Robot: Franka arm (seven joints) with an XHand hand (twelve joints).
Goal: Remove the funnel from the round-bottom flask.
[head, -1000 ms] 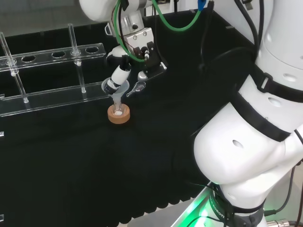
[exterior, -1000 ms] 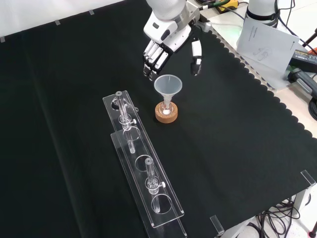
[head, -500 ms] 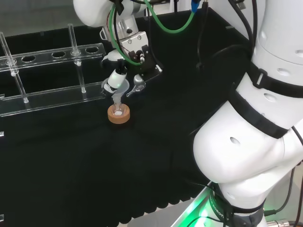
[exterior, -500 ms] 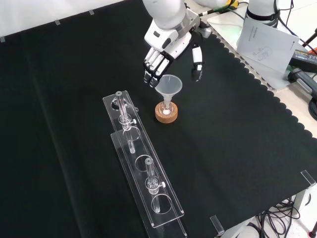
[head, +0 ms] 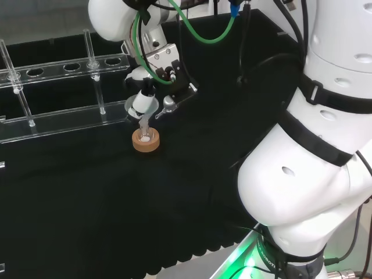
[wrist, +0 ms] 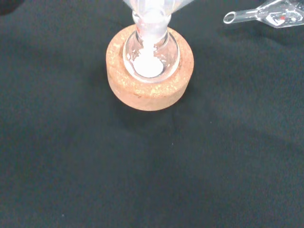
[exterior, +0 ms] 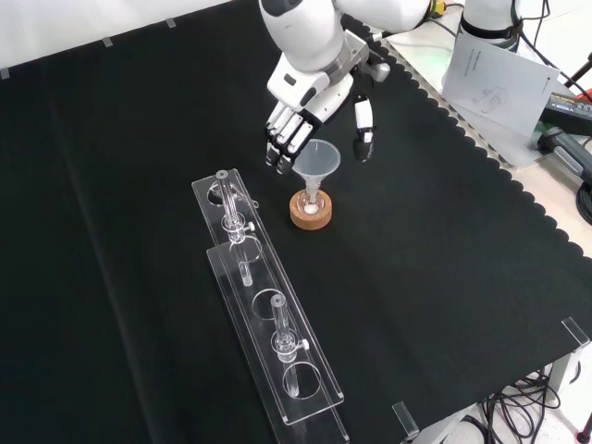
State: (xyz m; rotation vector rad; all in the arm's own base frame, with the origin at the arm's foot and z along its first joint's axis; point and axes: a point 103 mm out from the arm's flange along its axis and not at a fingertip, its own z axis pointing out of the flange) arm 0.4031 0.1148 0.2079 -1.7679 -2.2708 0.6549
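The funnel [exterior: 316, 162] stands upright, stem down in the round-bottom flask [exterior: 312, 207], frame centre. The hand [exterior: 305, 102] hovers above it, fingers [exterior: 282, 139] and thumb [exterior: 363, 120] spread, grasping nothing.

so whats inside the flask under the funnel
White powder lies at the bottom of the round-bottom flask, which sits in the cork ring. The funnel stands in its neck and covers the upper part, so what else is inside cannot be seen.
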